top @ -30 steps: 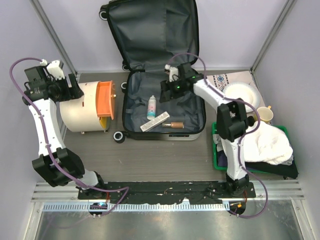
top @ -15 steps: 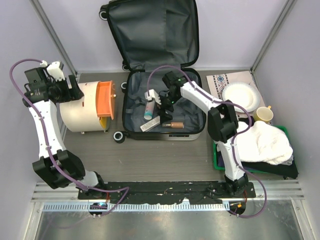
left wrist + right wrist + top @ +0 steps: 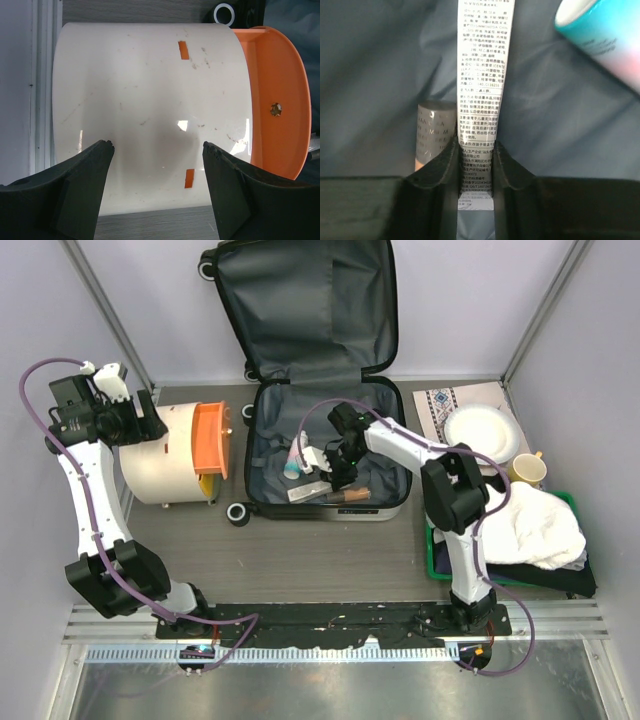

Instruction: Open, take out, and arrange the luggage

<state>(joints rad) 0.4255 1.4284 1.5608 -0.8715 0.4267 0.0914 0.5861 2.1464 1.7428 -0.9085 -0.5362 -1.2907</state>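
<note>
The luggage lies open at the back of the table, lid propped up, dark grey lining showing. Inside lie a long white printed box, a white-capped bottle and a grey-capped tube. My right gripper reaches into the lower shell and is shut on the white box, its fingers pressed against both sides, with the tube just left and the bottle at upper right. My left gripper hangs open above the cream bin, holding nothing.
The cream bin lies on its side left of the luggage, open orange drawer facing it. At the right stand a green tray under a white cloth, a white plate, a yellow cup and a patterned mat.
My right gripper came down and forward from above the middle of the lower shell and closed on the white box. The bottle shifted slightly left. The left arm stayed still.
</note>
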